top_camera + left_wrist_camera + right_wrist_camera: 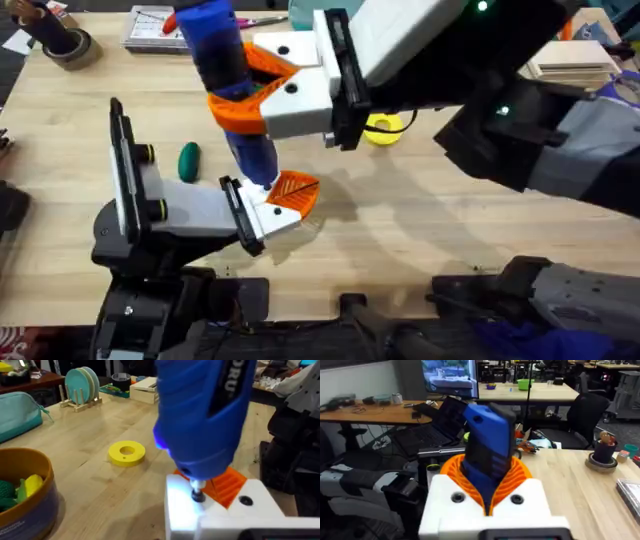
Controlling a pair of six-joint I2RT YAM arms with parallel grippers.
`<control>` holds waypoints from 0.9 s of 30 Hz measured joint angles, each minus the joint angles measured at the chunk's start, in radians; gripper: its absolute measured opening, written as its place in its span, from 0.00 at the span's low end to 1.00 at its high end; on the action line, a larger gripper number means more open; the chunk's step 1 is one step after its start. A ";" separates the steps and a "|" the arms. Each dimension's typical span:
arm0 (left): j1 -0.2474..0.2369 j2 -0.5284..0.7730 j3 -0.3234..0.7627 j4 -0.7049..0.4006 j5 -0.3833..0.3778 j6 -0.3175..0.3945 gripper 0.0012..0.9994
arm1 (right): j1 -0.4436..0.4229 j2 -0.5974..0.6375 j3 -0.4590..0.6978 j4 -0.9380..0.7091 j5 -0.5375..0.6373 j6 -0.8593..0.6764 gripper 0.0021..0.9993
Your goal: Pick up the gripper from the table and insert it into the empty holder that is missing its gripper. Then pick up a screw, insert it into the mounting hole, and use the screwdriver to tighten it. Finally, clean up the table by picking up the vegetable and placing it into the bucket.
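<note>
The right gripper (262,90) is clamped on the screwdriver (228,70), its 2 orange ribbed fingers (240,112) pressed against the blue barrel from either side. The screwdriver stands nearly upright, tip down. In the right wrist view the blue body (489,455) rises between the orange pads (517,475).

Directly below the tip sits the left gripper (285,198), with the white holder (270,212) and an orange wedge, the gripper (296,187), seated on it. In the left wrist view the metal tip (197,494) touches the white mount (220,510) at a hole, with the orange wedge (227,482) just beside the tip. The left fingers are closed.

The vegetable (188,160) lies on the table (420,230), near the screwdriver on the left arm's side, apart from it. A yellow ring (126,453) lies flat beyond the tip. A bucket (35,495) with yellow and green toys inside stands further off from the tool.
</note>
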 joint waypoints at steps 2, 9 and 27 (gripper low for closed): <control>0.000 0.000 0.000 0.000 0.000 -0.001 0.01 | 0.003 0.000 0.000 0.003 -0.001 -0.003 0.02; 0.000 0.000 0.000 0.000 0.000 0.001 0.01 | 0.013 0.000 0.000 0.007 0.000 -0.011 0.02; -0.003 0.000 0.000 -0.001 0.005 0.002 0.01 | 0.029 -0.011 0.000 -0.029 0.005 -0.029 0.02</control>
